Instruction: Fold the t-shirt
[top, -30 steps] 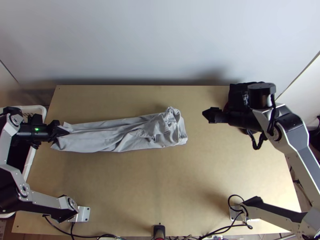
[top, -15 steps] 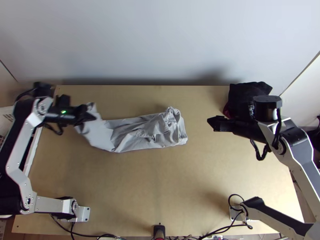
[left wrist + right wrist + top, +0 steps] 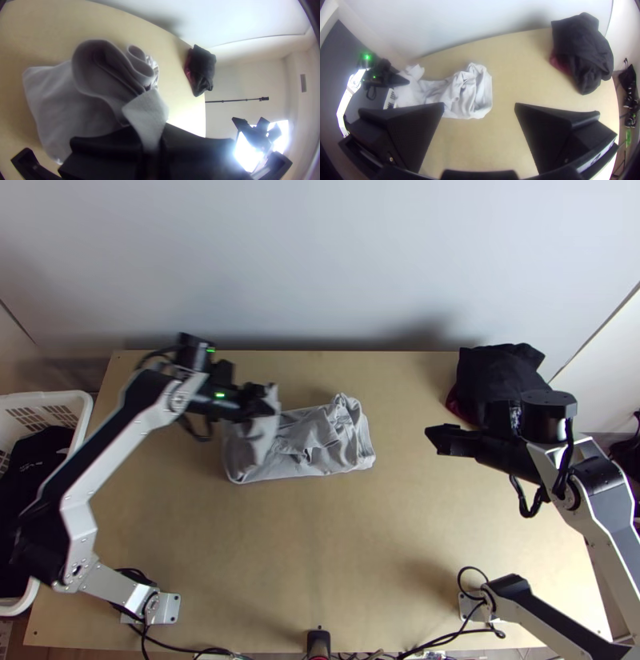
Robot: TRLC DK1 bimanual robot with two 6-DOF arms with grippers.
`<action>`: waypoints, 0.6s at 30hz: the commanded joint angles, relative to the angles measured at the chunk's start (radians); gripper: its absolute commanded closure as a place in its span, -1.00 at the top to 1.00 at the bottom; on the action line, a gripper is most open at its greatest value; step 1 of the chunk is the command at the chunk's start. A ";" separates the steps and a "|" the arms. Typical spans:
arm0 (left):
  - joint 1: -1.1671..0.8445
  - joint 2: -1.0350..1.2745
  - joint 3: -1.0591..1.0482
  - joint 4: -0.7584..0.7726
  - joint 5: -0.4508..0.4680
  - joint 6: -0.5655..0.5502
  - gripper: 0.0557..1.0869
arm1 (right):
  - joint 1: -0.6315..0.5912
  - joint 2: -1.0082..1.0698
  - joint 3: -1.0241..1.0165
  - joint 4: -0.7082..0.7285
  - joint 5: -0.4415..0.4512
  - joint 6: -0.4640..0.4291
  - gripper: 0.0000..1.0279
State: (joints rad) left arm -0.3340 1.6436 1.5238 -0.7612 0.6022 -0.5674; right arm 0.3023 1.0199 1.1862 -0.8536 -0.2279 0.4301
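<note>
The light grey t-shirt (image 3: 320, 444) lies as a narrow strip mid-table in the top view, its right part bunched and wrinkled. Its left end is lifted and bent over toward the right by my left gripper (image 3: 264, 404). In the left wrist view, my left gripper (image 3: 153, 143) is shut on a flap of the t-shirt (image 3: 146, 113), with loose curled layers beyond. My right gripper (image 3: 432, 438) hangs over the table to the right of the t-shirt, apart from it. In the right wrist view, the right gripper (image 3: 479, 106) stands wide open with nothing between its fingers.
A dark cloth heap with a dark red part (image 3: 496, 380) lies at the table's back right corner. At the left edge stands a white basket (image 3: 80, 412) holding dark cloth. Bare table (image 3: 320, 548) stretches in front of the t-shirt.
My left gripper has swung right from the table's left side, carrying the t-shirt's left end with it, so the strip on the table is shorter. The right arm has shifted slightly right and toward the near edge.
</note>
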 commanded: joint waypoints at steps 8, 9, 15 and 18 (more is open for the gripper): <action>-0.238 0.263 0.185 0.175 -0.059 -0.158 -0.92 | -0.038 -0.118 -0.123 0.010 -0.002 0.013 0.91; -0.246 0.277 0.194 0.184 -0.059 -0.163 -0.92 | -0.040 -0.129 -0.132 0.010 -0.002 0.013 0.91; -0.273 0.412 0.262 0.241 -0.070 -0.184 -0.28 | -0.049 -0.169 -0.166 0.008 -0.002 0.021 0.91; -0.283 0.455 0.283 0.249 -0.074 -0.189 0.77 | -0.049 -0.184 -0.178 0.008 -0.004 0.021 0.91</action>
State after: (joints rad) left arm -0.5823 1.9812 1.7382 -0.5453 0.5377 -0.7357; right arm 0.2604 0.8772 1.0435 -0.8455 -0.2317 0.4461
